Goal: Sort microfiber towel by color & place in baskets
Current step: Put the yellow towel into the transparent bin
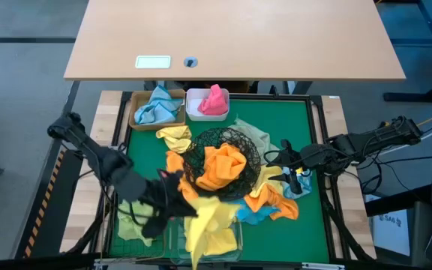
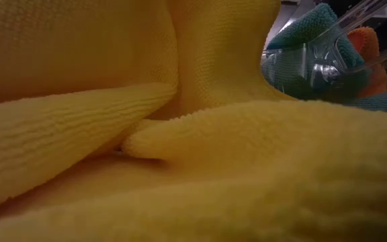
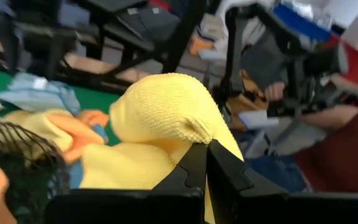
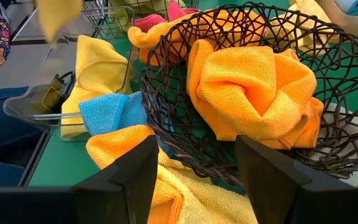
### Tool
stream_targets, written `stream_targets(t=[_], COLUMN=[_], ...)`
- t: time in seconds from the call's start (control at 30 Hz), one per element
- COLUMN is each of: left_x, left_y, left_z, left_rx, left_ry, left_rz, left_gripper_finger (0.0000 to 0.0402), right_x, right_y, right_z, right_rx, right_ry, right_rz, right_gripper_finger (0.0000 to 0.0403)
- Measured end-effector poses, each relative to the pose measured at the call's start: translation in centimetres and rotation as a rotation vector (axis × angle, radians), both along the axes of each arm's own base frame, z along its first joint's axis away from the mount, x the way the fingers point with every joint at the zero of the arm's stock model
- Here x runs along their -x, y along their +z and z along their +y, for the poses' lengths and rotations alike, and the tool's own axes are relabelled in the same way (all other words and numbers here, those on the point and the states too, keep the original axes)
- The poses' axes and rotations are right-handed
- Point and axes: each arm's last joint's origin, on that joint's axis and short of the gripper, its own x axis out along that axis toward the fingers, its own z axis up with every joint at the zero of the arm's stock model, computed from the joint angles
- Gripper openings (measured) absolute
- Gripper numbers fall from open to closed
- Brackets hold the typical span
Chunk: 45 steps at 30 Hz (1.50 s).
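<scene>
Main risk as I see it: the yellow microfiber towel [image 1: 205, 217] pinched in my left gripper [image 1: 177, 189] hangs long and loose over the clear plastic box [image 1: 172, 241] at the near edge of the green surface [image 1: 306, 127]; if I let go off-centre it will likely drape over the box wall or slide onto the green wire-mesh square basket [image 1: 130, 232] just beside it; the trailing cloth could also snag the round black wire bowl [image 1: 223, 161] holding an orange towel [image 1: 223, 169]; the low view is blocked by yellow cloth, so I can't judge height from it. Pose: left arm reaches in diagonally from the left side, gripper pressed together on a fold of the yellow towel, above the box's far left corner; right gripper [image 1: 283, 157] sits well above the table near the bowl's right side, fingers spread, empty, pointing at the bowl; loose orange, blue and yellow towels lie around the bowl; the tan square tray [image 1: 135, 105] holds a light blue towel, the white plastic tub [image 1: 193, 96] a pink one.
</scene>
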Motion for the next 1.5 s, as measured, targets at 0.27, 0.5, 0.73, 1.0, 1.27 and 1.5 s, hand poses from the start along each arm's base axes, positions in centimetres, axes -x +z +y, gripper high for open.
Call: stream_targets(t=[0.27,0.5,0.73,1.0,1.27,1.5], left_x=[-2.0,-3.2,-3.7,-4.4,-5.3,-5.7], left_y=[-3.6,-6.2,-9.2,-14.0,-18.1,-19.0], left_z=[-3.0,-3.7,-5.2,-7.6,-8.5,-7.8], left_rx=[-0.100,-0.184,-0.268,-0.291,-0.356,-0.381], left_ry=[0.053,0.084,0.036,-0.029,-0.057,-0.033], left_rz=[0.074,0.159,0.274,0.452,0.583,0.624], left_gripper_finger=[0.0000,0.0000,0.0000,0.0000,0.0000,0.0000], right_x=[0.0,0.0,0.0,0.0,0.0,0.0], right_y=[0.0,0.0,0.0,0.0,0.0,0.0], right_z=[0.0,0.0,0.0,0.0,0.0,0.0], right_rx=[0.000,0.000,0.000,0.000,0.000,-0.006], right_ry=[0.000,0.000,0.000,0.000,0.000,0.009], right_rz=[0.000,0.000,0.000,0.000,0.000,0.003], right_gripper_finger=[0.0214,0.0214,0.0214,0.0214,0.0214,0.0214])
